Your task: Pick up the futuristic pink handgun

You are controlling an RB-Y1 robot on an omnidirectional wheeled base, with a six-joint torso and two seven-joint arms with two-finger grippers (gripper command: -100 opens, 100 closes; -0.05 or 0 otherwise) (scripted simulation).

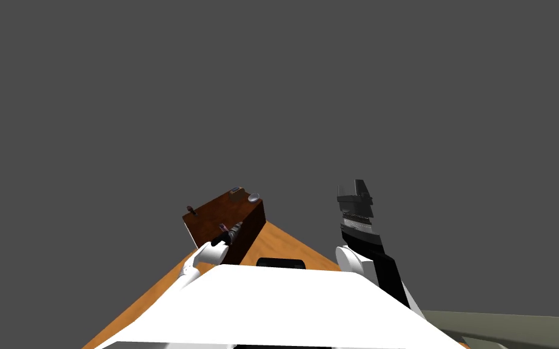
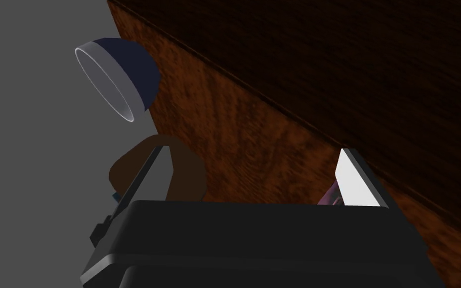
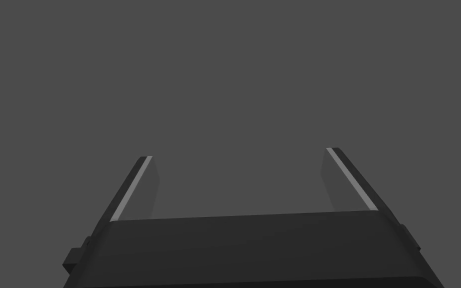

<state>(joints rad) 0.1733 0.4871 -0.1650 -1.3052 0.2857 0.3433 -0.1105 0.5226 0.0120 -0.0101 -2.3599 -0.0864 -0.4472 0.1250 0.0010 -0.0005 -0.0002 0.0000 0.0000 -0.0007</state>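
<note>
Left arm [image 1: 202,257] stretched forward and low, white forearm, dark wrist. Left gripper [image 1: 230,233] tilted down, fingers [image 2: 157,172] parted wide. Right arm [image 1: 369,242] bent upward beside chest, forearm near upright. Right gripper [image 1: 354,192] pointing up, blades spread wide.

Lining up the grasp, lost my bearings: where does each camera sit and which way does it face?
Head: looks forward, the brown table low in view; left gripper over it, right gripper raised.
Left wrist: along its open fingers across the table toward the bowl; pink gun by one finger.
Right wrist: on the raised arm, along its open fingers.
Shared: head and left wrist show the bowl.
</note>
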